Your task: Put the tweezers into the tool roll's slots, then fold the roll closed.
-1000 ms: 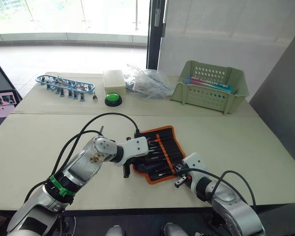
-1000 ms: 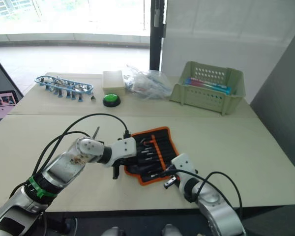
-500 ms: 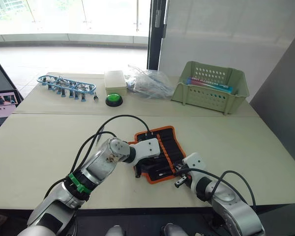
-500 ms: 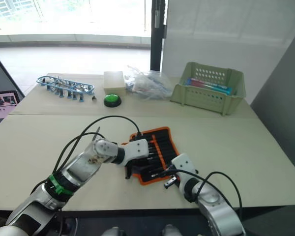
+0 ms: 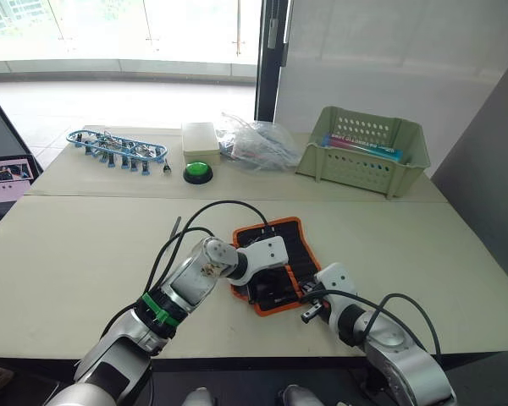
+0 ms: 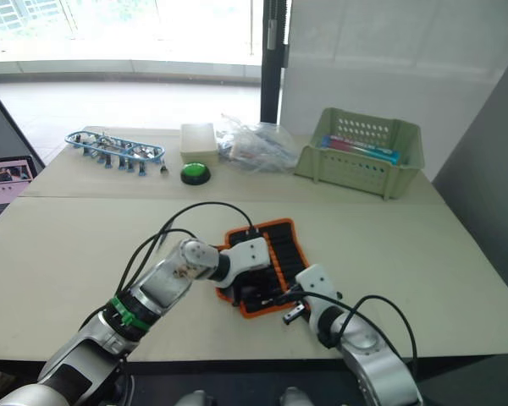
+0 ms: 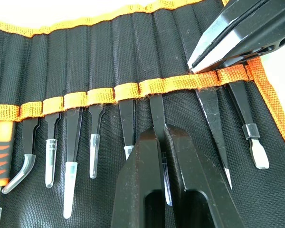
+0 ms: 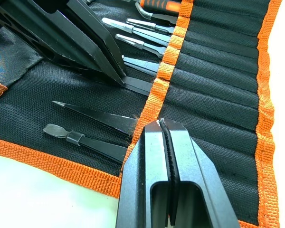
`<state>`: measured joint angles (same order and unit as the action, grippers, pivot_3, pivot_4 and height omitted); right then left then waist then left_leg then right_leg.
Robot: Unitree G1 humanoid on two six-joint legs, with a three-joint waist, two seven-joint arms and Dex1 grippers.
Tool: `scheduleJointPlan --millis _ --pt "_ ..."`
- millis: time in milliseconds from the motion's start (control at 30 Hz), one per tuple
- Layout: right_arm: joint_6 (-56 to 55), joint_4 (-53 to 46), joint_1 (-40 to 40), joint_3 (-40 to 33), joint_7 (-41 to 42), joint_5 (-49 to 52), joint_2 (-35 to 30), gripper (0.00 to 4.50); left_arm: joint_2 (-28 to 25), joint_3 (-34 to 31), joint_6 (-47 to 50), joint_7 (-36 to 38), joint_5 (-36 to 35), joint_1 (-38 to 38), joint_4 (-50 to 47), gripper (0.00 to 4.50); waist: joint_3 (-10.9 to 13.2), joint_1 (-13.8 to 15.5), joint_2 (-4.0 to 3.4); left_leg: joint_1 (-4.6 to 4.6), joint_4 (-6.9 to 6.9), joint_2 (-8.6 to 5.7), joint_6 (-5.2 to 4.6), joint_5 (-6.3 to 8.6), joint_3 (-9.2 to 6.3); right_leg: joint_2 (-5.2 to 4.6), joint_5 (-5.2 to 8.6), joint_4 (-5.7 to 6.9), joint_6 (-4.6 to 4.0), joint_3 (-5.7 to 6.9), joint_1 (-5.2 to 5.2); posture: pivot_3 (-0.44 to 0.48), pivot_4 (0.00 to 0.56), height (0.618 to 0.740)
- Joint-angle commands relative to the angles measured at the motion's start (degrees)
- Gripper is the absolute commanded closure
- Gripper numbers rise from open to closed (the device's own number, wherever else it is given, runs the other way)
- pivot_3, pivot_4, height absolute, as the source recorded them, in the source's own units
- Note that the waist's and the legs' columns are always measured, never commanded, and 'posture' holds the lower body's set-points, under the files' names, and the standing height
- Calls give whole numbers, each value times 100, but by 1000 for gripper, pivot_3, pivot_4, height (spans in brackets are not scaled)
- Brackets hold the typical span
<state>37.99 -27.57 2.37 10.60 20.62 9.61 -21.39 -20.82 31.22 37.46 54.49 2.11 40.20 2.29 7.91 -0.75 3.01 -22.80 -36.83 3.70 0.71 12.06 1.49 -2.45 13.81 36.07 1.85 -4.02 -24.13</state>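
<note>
Tweezers [image 7: 157, 124] pinched by left tool [image 7: 164, 142]; right tool [image 8: 164, 124] pressed together on tool roll [image 8: 213, 71].

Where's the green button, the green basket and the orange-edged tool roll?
green button [image 5: 197, 170]: left eye view, its domed top.
green basket [image 5: 353, 168]: left eye view, its front wall.
tool roll [image 5: 301, 250]: left eye view, its bare black fabric by the orange edge.

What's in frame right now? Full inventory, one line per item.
tool roll: 1, black with orange edging, open on the near table
tweezers: several, black, tucked in the slots
clip rack: 1, blue, far left
box: 1, cream, far table
button: 1, green, beside the box
plastic bag: 1, clear, far centre
basket: 1, green, far right
left gripper: shut on one tweezer
right gripper: shut on the roll's orange band
</note>
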Motion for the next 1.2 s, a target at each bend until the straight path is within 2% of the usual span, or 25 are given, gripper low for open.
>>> scheduleJointPlan --millis 33,133,267,433,467,533,667,733,833,1000,1200 --pt "516 505 246 502 153 -23 -16 4500 105 -291 -68 -4 -227 40 -308 4140 0 -2 0 0 0 0 0 0 0 0 0 0 0 0 0 0 150 738" --pt "518 518 222 503 156 -25 -10 4500 -103 -615 0 71 -402 -10 -618 3153 0 -6 0 -2 0 1 0 0 -1 1 -2 1 4 0 -2 0 150 738" --pt "505 537 215 495 168 -28 -26 4500 -636 -1304 261 226 -847 -223 -1299 1820 -2 -94 -4 2 4 7 -2 2 -1 8 -3 7 4 -1 -5 0 150 738" --pt "470 607 179 490 196 -27 -55 4500 -1597 -2545 652 287 -1440 -878 -1954 159 -2 -168 -7 17 13 15 -3 2 -3 13 1 15 -2 0 -1 0 150 738" --pt "459 627 170 489 200 -29 -58 4500 -1756 -2795 684 258 -1521 -1061 -1988 11 -2 -167 -7 18 13 15 -3 2 -3 13 2 15 -3 1 -1 0 150 738" --pt "408 701 141 498 214 -48 -63 4500 -2134 -3660 530 123 -1555 -1923 -1949 11 -5 -199 -7 20 13 15 -3 2 -3 12 3 14 -5 1 1 0 150 738" --pt "369 732 116 465 265 -47 -125 4500 -2364 -4917 392 -228 -1575 -3395 -2265 11 -10 -186 1 47 24 21 2 10 7 5 22 13 -37 1 8 0 150 738" --pt "366 717 123 435 299 -38 -164 4500 -2252 -5461 426 -380 -1739 -3947 -2494 11 -17 -165 22 49 26 24 3 11 7 2 31 14 -54 4 6 0 150 738" --pt "344 767 84 400 364 -3 -194 4500 -1723 -6510 109 -629 -1893 -5083 -2707 11 -27 -147 49 63 27 29 30 26 8 -13 36 -1 -64 11 -2 0 150 738" --pt "301 904 -34 410 532 24 -227 4500 -899 -7347 -438 -807 -2300 -6233 -2904 11 -31 -148 56 76 30 32 66 49 13 -74 37 -9 -65 12 -1 0 150 738" --pt "276 986 -124 465 687 2 -281 4500 -627 -7303 -776 -992 -2502 -6706 -3104 11 -33 -142 61 82 59 26 79 56 4 -98 38 -30 -69 27 -7 0 150 738"
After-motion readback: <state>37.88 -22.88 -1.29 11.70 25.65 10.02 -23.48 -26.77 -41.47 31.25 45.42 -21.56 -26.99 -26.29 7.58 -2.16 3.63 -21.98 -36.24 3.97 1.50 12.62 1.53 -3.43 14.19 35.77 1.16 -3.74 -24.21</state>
